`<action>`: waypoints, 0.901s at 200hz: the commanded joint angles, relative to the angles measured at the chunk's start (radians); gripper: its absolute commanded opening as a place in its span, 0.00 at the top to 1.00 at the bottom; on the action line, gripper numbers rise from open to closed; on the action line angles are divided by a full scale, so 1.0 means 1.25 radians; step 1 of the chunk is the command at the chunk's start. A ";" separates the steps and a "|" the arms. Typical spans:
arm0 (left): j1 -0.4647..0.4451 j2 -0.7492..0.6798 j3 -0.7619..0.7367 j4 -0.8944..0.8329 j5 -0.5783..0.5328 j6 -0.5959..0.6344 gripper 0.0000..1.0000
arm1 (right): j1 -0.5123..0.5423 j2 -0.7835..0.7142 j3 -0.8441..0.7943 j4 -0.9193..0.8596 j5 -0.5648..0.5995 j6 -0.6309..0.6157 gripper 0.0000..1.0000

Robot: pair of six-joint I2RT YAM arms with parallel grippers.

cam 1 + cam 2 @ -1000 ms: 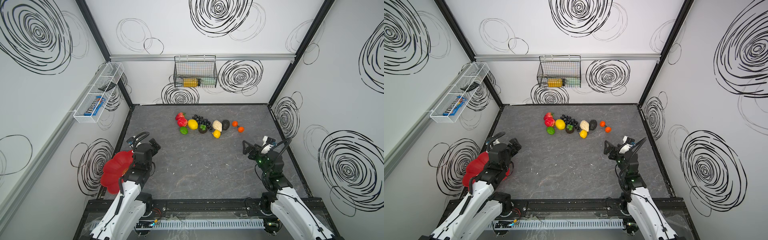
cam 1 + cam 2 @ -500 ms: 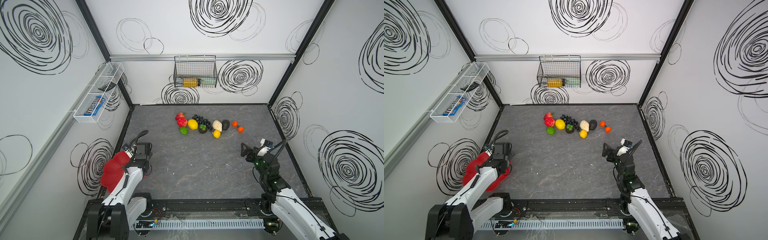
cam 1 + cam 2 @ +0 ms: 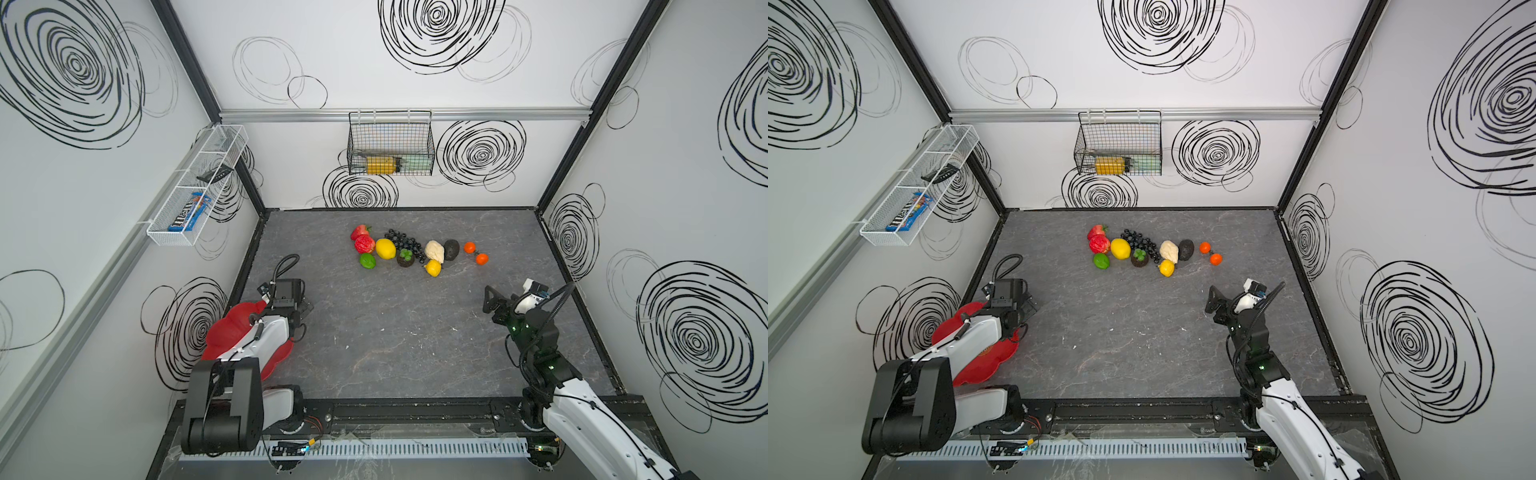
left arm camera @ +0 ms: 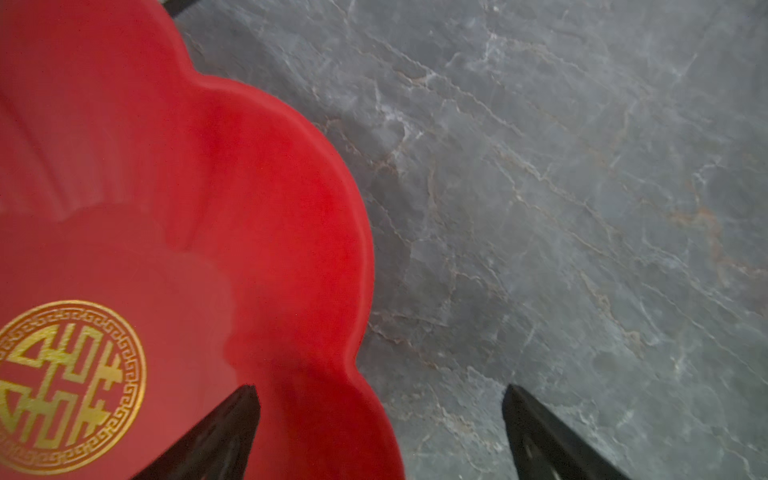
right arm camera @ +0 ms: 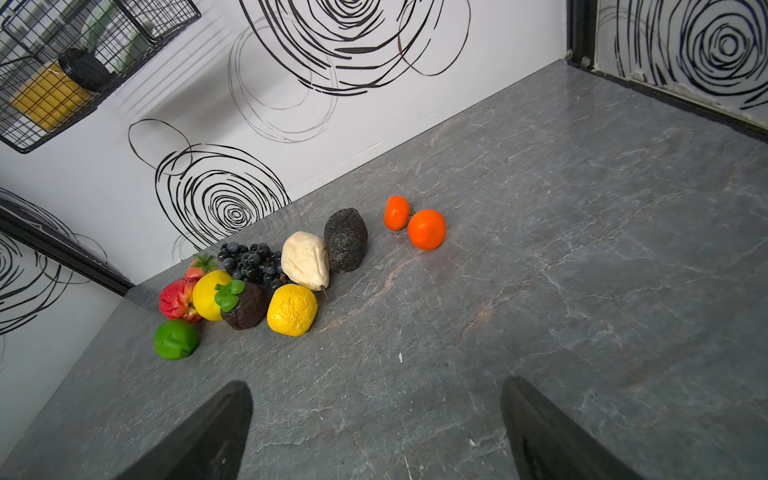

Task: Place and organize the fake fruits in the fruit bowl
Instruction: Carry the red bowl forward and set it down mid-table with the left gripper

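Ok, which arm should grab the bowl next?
Left, probably. The left gripper, open, hangs over the bowl rim, one jaw above the inside, one above the table. The right gripper, also open, faces the fruits, across the table from the bowl.

White walls (image 3: 374,83) scrawled with black spiral scribbles enclosed a grey marbled floor (image 3: 395,332), with a black wire basket (image 3: 415,137) hung on the back wall and a white mesh basket (image 3: 172,239) on the left one.

m&m's on packet (image 3: 189,212), gold emblem (image 4: 68,386) in bowl (image 4: 270,187)
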State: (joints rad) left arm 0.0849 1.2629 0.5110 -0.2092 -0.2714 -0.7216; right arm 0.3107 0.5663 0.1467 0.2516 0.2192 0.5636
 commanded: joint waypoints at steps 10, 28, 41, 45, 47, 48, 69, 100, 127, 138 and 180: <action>-0.026 -0.004 0.014 0.017 0.057 0.017 0.04 | 0.004 -0.009 0.004 -0.011 0.022 0.005 0.03; -0.061 -0.009 0.020 0.000 0.066 0.023 0.04 | 0.004 -0.009 0.006 -0.013 0.025 0.003 0.03; -0.084 -0.013 0.022 -0.011 0.091 0.020 0.04 | 0.000 -0.008 0.006 -0.009 0.023 0.000 0.03; -0.093 -0.016 0.020 -0.012 0.097 0.018 0.04 | -0.001 -0.005 0.006 -0.009 0.023 0.001 0.03; -0.097 -0.018 0.019 -0.012 0.100 0.016 0.04 | -0.002 -0.005 0.006 -0.008 0.022 0.001 0.03; -0.098 -0.019 0.019 -0.012 0.102 0.016 0.04 | -0.002 -0.004 0.007 -0.008 0.022 0.001 0.03; -0.146 -0.035 0.010 -0.017 0.124 0.002 0.04 | -0.010 0.003 0.010 -0.010 0.015 0.000 0.03; -0.291 -0.059 0.001 -0.017 0.118 -0.048 0.04 | -0.020 0.014 0.016 -0.011 0.001 0.002 0.03; -0.424 -0.052 -0.010 0.001 0.113 -0.105 0.04 | -0.029 0.025 0.033 -0.028 -0.020 0.007 0.03; -0.470 -0.042 -0.007 0.002 0.108 -0.123 0.04 | -0.035 0.029 0.044 -0.042 -0.037 0.010 0.03; -0.664 0.000 0.028 0.037 0.078 -0.204 0.04 | -0.050 0.035 0.071 -0.097 -0.086 0.017 0.03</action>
State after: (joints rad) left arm -0.6285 1.2186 0.5148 -0.2001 -0.1444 -0.8803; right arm 0.2611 0.6098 0.1959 0.1829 0.1577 0.5671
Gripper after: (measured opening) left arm 0.959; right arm 0.975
